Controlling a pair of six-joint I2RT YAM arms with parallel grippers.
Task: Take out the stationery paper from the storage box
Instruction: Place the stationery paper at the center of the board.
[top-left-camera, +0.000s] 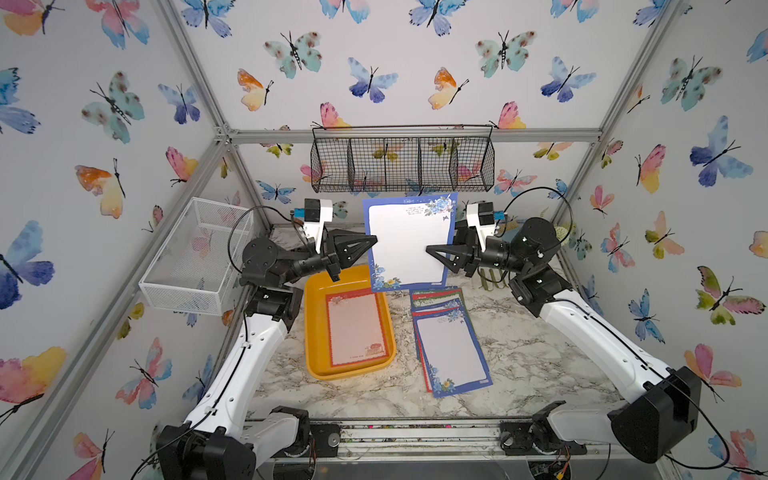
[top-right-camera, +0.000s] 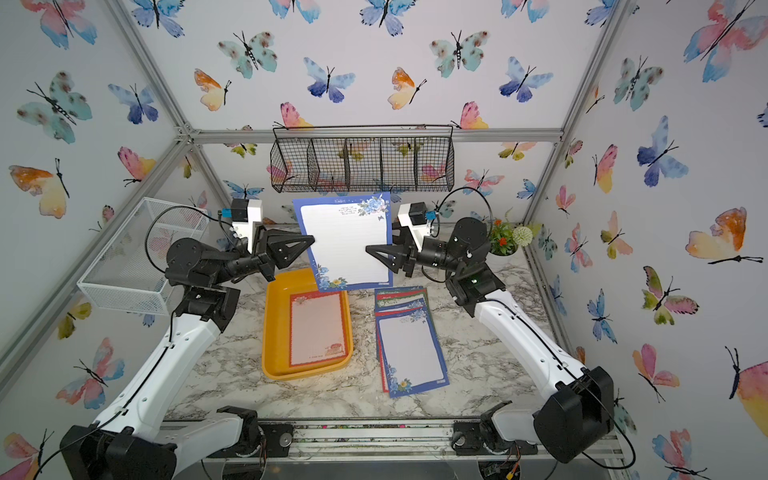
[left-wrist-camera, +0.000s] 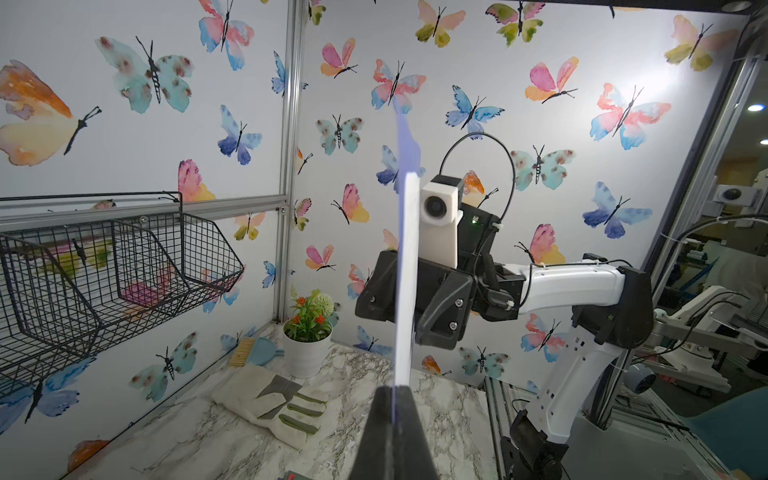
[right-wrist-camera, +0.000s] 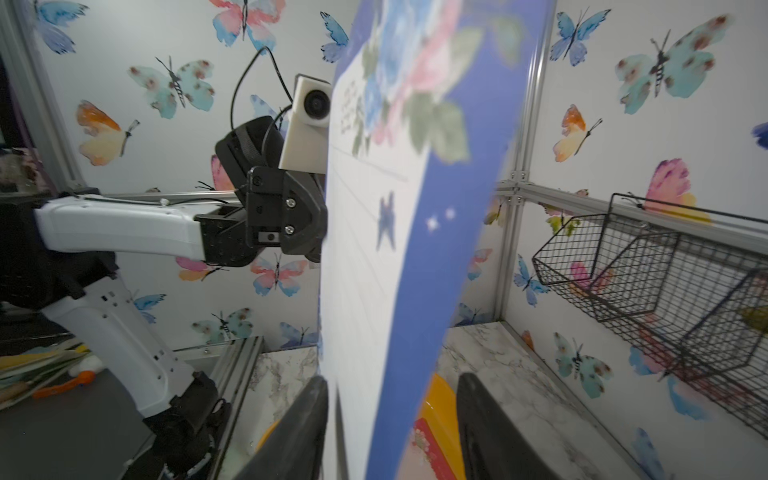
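Observation:
A blue-bordered sheet of stationery paper hangs upright in the air above the far end of the yellow-orange storage box. My left gripper is shut on the sheet's left edge; its wrist view sees the sheet edge-on. My right gripper straddles the right edge, and a gap shows between the sheet and one finger. A red-bordered sheet lies flat in the box. Several sheets are stacked on the table to the box's right.
A white mesh basket hangs on the left wall. A black wire basket is mounted on the back wall, just above the raised sheet. A potted plant and a pair of gloves sit at the back right corner.

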